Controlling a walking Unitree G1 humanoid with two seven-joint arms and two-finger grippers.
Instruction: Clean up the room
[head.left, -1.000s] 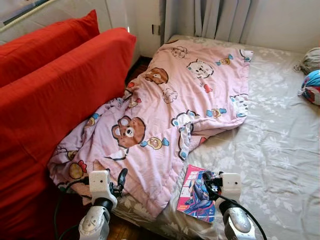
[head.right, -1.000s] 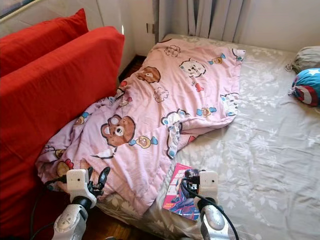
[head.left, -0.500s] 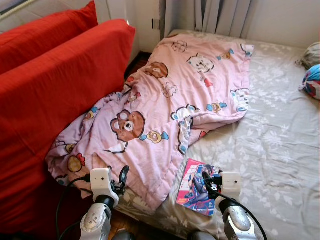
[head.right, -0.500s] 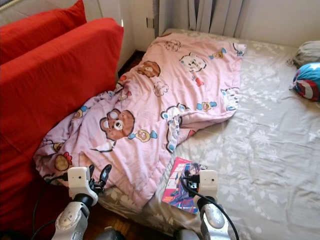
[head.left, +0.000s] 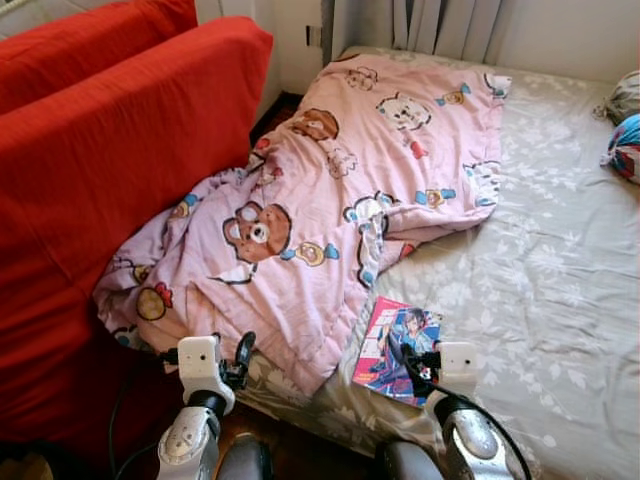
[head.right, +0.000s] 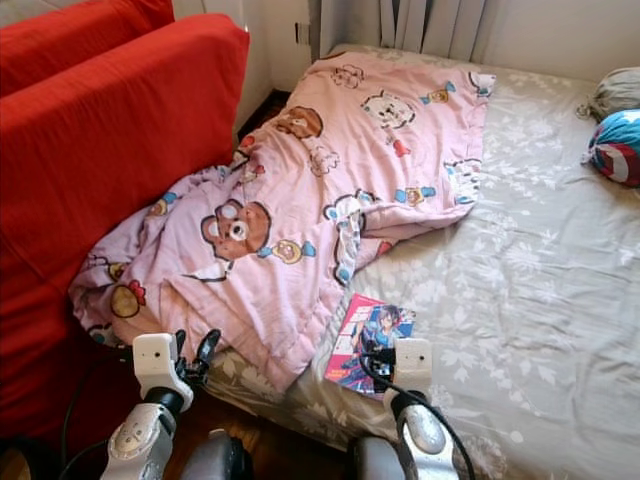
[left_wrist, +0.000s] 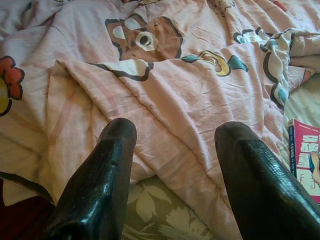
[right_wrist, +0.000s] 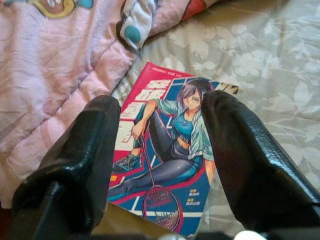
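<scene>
From the head camera I saw a bed (head.left: 560, 290) covered in a grey leaf-print sheet, with a pink cartoon-bear quilt (head.left: 330, 210) spread from about 12 o'clock down toward 8 o'clock, its lower corner hanging off the mattress edge. A comic book (head.left: 395, 335) lay flat on the sheet at roughly 5 o'clock, its left edge just beside the quilt's folded hem. Two big red cushions (head.left: 110, 170) stood along the quilt's 9 o'clock side. At 2 o'clock, by the far edge of the bed, sat a blue and red ball-like thing (head.left: 625, 148) with a grey bundle (head.left: 626, 95) near it.

My right gripper (right_wrist: 160, 125) hovered over the comic book, fingers spread wide, the cover showing between them; I could not tell whether they touched it. My left gripper (left_wrist: 175, 140) was held low at 7 o'clock, fingers likewise spread apart, pointed at the quilt's hanging edge and gripping nothing. Dark wooden floor (head.left: 290, 455) showed below the mattress edge at 6 o'clock.
</scene>
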